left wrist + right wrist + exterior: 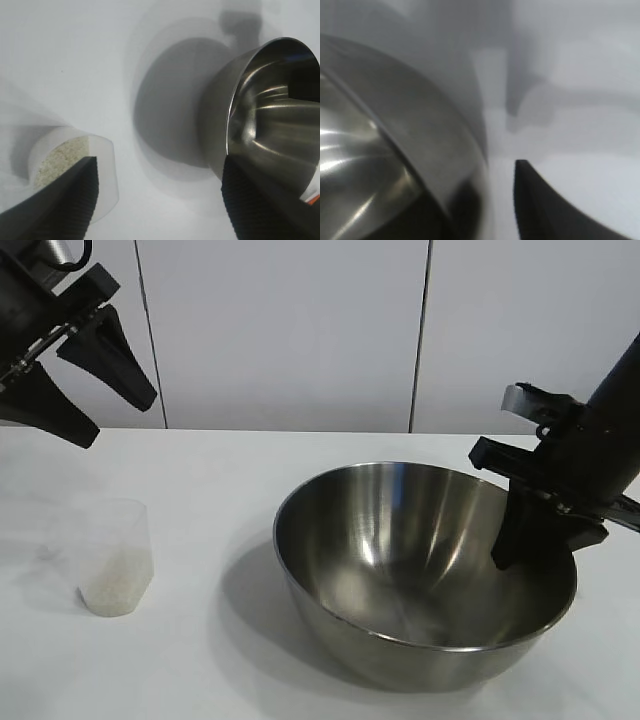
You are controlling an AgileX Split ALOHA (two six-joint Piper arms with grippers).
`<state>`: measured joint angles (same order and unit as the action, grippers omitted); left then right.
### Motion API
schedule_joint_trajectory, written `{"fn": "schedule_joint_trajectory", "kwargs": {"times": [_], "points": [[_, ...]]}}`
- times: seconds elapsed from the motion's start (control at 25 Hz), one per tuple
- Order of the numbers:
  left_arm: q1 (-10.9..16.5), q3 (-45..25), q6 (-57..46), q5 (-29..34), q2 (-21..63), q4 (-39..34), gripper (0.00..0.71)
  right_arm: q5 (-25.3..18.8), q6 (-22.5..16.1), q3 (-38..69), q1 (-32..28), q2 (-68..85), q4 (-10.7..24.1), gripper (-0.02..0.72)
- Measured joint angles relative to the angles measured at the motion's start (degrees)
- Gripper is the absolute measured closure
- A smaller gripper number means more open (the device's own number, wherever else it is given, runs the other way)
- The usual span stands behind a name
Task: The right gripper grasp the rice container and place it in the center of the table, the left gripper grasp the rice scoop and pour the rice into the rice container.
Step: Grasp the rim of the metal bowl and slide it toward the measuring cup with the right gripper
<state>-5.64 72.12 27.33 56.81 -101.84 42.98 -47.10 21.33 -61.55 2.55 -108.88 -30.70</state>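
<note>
The rice container is tilted at the right gripper, and every position below is taken from it. The right gripper is straddling the container's rim on the right-arm side: in the exterior view one dark finger is reaching down inside the bowl against the inner wall, while its partner is lying outside the wall, hidden behind the steel. In the right wrist view the rim is running between the two sides, with only one finger showing outside the wall, close beside it; the inner finger is not discernible there, and the picture is too smeared to confirm contact. Whether the jaws are pressing on the rim or standing just off it cannot be told. The upper part of the right arm is cut off by the frame edge. The left gripper is hanging in the air well to the left-arm side of the container, its two fingers spread wide and holding nothing; its body is cropped at the corner. The rice scoop is standing upright on the table, well apart from the container, below that gripper. The rice is filling its lower part; the tab handle is not visible.
</note>
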Motion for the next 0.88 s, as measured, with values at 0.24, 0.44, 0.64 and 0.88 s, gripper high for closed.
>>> {"fn": "schedule_joint_trajectory", "kwargs": {"times": [0.24,0.44,0.64,0.88], "points": [[0.00,0.00,0.00,0.00,0.00,0.00,0.203,-7.48,0.92,-3.89,0.00,5.47,-0.08,0.684],[0.00,0.00,0.00,0.00,0.00,0.00,0.203,-11.41,-2.57,-7.00,0.94,8.27,0.31,0.685],[0.00,0.00,0.00,0.00,0.00,0.00,0.203,-8.50,-7.62,-7.06,7.20,8.16,3.32,0.685],[0.00,0.00,0.00,0.00,0.00,0.00,0.203,-1.30,-15.49,-7.06,15.79,6.89,7.56,0.685]]}}
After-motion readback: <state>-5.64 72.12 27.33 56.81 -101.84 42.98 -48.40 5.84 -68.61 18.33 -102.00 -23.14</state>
